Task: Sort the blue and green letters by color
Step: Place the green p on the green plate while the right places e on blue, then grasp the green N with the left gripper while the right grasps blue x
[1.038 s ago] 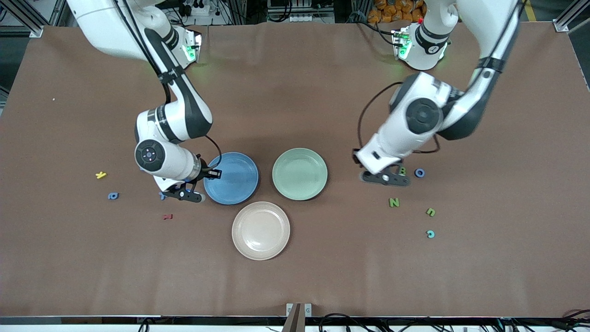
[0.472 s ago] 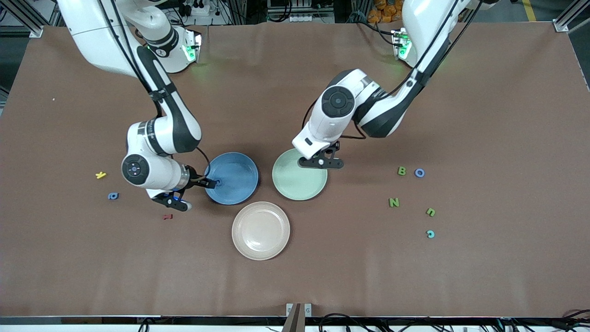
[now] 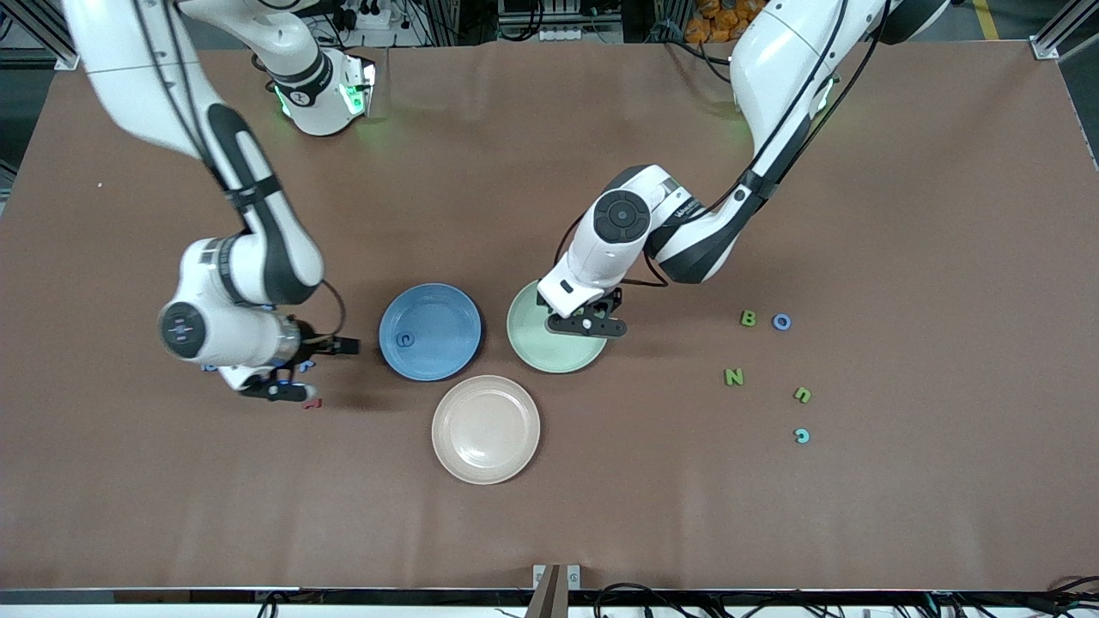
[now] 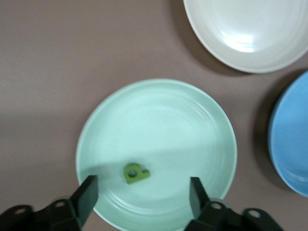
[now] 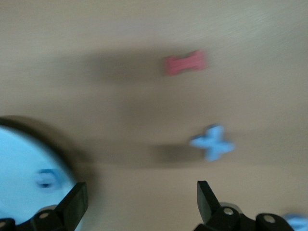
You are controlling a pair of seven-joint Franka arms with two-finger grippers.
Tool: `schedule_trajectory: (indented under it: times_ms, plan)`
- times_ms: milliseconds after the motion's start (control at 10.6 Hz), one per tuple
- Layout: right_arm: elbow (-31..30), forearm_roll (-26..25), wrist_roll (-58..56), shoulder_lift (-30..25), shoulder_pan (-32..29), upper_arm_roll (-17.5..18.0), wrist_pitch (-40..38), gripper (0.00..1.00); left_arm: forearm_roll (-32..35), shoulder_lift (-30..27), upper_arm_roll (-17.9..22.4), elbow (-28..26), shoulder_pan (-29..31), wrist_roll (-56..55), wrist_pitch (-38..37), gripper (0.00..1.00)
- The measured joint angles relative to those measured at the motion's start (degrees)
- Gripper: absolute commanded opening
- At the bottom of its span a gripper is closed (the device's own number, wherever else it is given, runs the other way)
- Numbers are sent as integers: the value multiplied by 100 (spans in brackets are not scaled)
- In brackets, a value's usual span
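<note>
My left gripper (image 3: 586,325) (image 4: 142,197) hangs open over the green plate (image 3: 532,348) (image 4: 159,120). A green letter P (image 4: 136,173) lies in that plate, free of the fingers. My right gripper (image 3: 279,388) (image 5: 139,202) is open and empty, low over the table beside a blue X (image 5: 211,143) (image 3: 305,366). A blue letter C (image 3: 405,339) (image 5: 45,178) lies in the blue plate (image 3: 455,309) (image 5: 19,159). Toward the left arm's end lie a green B (image 3: 749,318), a blue O (image 3: 781,322), a green N (image 3: 734,376), another green letter (image 3: 802,395) and a teal C (image 3: 802,436).
A beige plate (image 3: 486,429) (image 4: 245,29) sits nearer the front camera than the other two plates. A dark red letter (image 3: 312,402) (image 5: 185,62) lies close to the right gripper. The right arm hides part of the table toward its own end.
The left gripper came from the B and O to the green plate and opened, leaving the P there. The right gripper opened at the blue plate, left the C and moved away toward its end.
</note>
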Motion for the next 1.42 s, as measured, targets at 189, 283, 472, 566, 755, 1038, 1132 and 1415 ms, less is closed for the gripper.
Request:
schedule_trajectory:
  times_ms: [189, 283, 472, 566, 755, 1038, 1132, 1415]
  plan:
    - [271, -410, -932, 234, -388, -11, 106, 100, 166, -149, 188, 27, 218, 118, -245, 100]
    - [449, -738, -1241, 343, -402, -7, 114, 100, 189, -290, 210, 27, 449, 413, -623, 100]
    - [619, -953, -2196, 424, -314, 33, 117, 100, 210, -535, 228, -13, 991, 1451, -1089, 100]
    - [635, -975, -2745, 424, -264, 36, 118, 100, 210, -609, 236, -124, 1307, 1888, -1147, 100]
    - [586, -995, -3573, 424, -250, 33, 227, 100, 211, -654, 239, -511, 1907, 2355, -1148, 100]
    - [51, -1007, -4107, 409, -257, 33, 1029, 100, 211, -632, 246, -862, 2409, 2199, -933, 91]
    - [-105, -1008, -4216, 405, -269, 30, 1183, 100, 211, -573, 251, -937, 2504, 1969, -713, 91]
    - [-382, -1010, -4291, 307, -267, 33, 1271, 100, 211, -296, 256, -993, 2540, 959, -298, 90]
